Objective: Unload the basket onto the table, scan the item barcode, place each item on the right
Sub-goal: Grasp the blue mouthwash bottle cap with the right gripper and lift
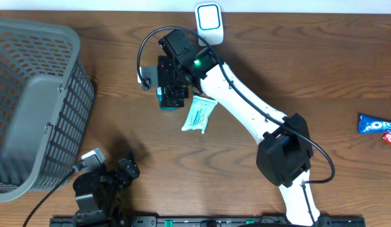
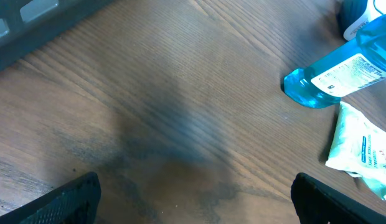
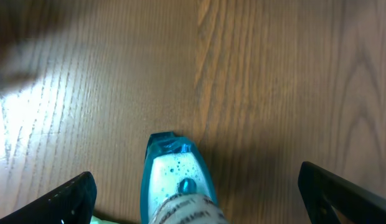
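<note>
Right gripper [image 3: 196, 186]: it is the nearest thing in its own wrist view. Its two dark fingers [image 3: 62, 199] stand wide apart and clamp nothing.
Blue bottle [image 3: 174, 171]: it stands upright on the wooden table [image 3: 274, 74], between the fingers of the right gripper, and touches neither of them. It holds blue liquid with bubbles and carries a white label. The print on the label is too small to read.
White packet [image 1: 199, 113]: flat, with blue-green print. It lies just beside the bottle, on the side toward the right arm's base.
Right arm [image 1: 246, 107]: white, it reaches from the front edge of the table across the middle to the bottle.
White device [image 1: 209, 22]: it stands at the far edge of the table, near the bottle.
Left gripper [image 2: 196, 199]: its fingers are wide apart and empty over bare wood at the front left, well apart from the bottle.
Grey basket [image 1: 31, 94]: plastic with slotted walls, at the left edge, near the left gripper.
Blue snack pack [image 1: 377, 125]: at the right edge, well apart from the rest.
</note>
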